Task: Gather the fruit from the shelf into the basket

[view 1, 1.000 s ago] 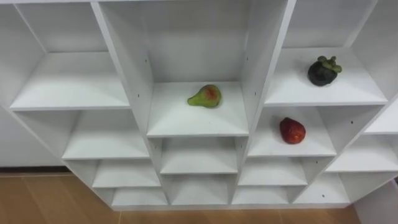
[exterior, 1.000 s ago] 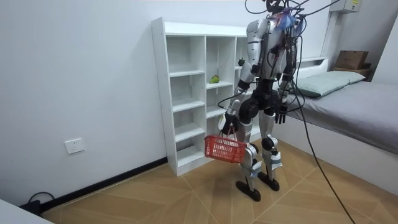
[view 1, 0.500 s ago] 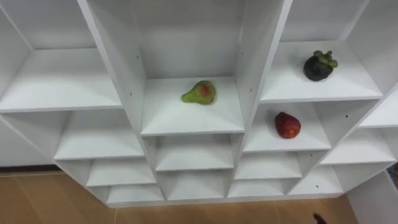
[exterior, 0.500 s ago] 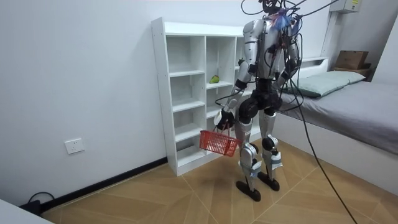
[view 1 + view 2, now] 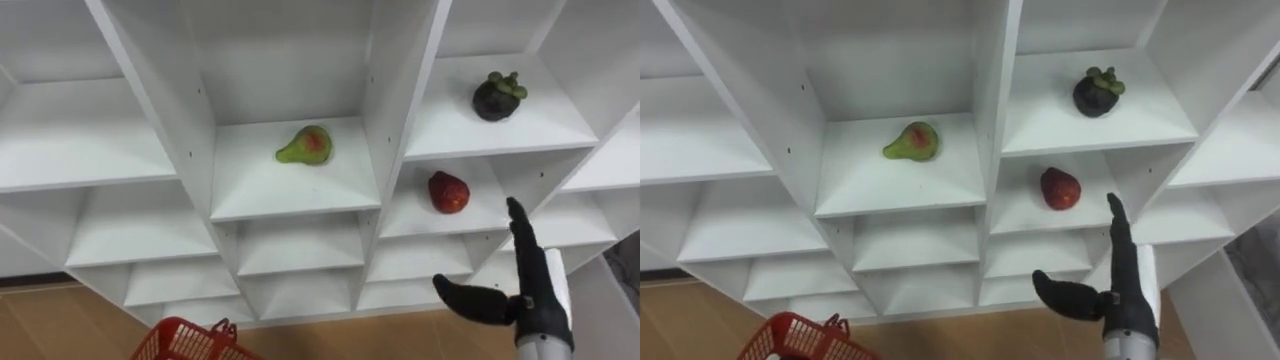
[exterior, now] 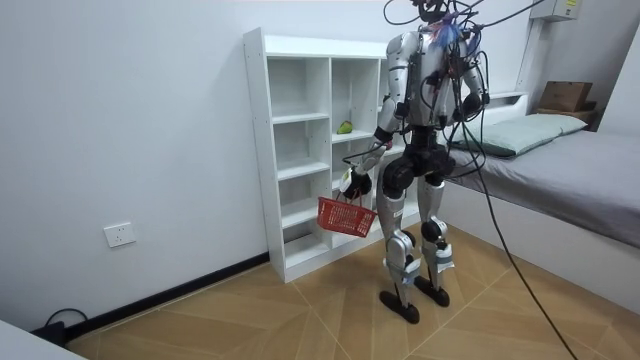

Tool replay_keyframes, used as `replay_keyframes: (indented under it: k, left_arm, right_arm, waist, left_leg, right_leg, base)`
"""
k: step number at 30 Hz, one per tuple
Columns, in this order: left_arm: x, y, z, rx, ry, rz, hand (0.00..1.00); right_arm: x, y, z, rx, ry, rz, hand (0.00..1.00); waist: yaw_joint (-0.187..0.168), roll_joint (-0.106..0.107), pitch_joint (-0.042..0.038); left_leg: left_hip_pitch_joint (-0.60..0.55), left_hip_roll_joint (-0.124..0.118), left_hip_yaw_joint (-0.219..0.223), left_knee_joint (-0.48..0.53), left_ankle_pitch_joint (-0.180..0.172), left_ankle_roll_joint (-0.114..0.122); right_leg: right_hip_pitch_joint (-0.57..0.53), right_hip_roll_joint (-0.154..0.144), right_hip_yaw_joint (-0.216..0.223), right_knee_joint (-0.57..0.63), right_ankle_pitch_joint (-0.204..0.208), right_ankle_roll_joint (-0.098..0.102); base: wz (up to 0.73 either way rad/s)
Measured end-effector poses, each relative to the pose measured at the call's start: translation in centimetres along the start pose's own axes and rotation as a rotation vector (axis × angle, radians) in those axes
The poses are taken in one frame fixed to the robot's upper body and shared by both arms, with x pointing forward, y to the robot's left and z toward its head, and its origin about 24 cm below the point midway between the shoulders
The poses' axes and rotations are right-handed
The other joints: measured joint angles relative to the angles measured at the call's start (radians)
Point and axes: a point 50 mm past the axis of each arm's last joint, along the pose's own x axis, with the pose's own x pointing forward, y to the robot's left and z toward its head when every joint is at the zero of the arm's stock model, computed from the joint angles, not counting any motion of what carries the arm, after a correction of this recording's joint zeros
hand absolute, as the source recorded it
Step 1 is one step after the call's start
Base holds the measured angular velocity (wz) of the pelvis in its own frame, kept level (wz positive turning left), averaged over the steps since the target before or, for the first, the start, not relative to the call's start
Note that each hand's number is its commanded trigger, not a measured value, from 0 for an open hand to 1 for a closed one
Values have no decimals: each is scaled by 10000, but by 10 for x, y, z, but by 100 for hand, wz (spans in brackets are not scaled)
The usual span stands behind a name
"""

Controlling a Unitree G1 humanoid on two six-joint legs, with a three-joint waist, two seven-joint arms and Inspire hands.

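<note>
Green pear point(image 5: 305, 145) (red blush), dark mangosteen point(image 5: 497, 96), red fruit point(image 5: 448, 192).

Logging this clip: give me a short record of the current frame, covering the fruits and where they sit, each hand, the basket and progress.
shelf unit: white, open compartments; the robot stands facing it
pear: middle column, lying on its side
mangosteen: right column, upper shelf
red fruit: right column, shelf directly below the mangosteen
right hand: open, fingers pointing up, lower right of the red fruit, apart from it
left hand: shut on the basket handle
basket: red, hangs low on the robot's left
progress: three fruits on shelves, none picked yet
</note>
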Motion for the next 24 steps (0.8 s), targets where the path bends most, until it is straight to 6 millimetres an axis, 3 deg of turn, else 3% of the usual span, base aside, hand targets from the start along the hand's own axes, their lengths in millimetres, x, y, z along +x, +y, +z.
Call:
replay_keyframes:
  k: [3, 7, 16, 24]
  left_arm:
    - [-1, -2, -3, -275, 145, -61, 100]
    - [-2, -5, -9, -258, 417, -249, 100]
    - [-4, -2, -18, -230, 742, -228, 100]
    - [-2, 1, -15, 11, 648, -277, 100]
  right_arm:
    - [2, -2, 10, 228, -447, -422, 0]
    - [7, -6, 31, 474, -1340, -811, 0]
    - [13, -13, 73, 1073, -3191, -1686, 0]
    - [19, -8, 92, 1608, -4129, -1818, 0]
  waist:
    - [-6, 59, 6]
    - [12, 135, -43]
    - [65, -115, 33]
    - [106, -95, 50]
  left_leg:
    - [-6, 6, 5, 1, 1, -1]
    - [15, -2, 119, 1, 2, -5]
    - [-14, 3, 140, 3, 0, -13]
    - [-13, 13, 138, -3, 0, -11]
  right_leg:
    - [-50, 13, 2, 7, 10, -10]
    - [-140, 46, 76, 59, 25, -28]
    - [-141, 68, 91, 158, 33, -41]
    - [-154, 57, 40, 158, 40, -31]
  base:
    - [-2]
    - [-8]
    - [-1]
    - [0]
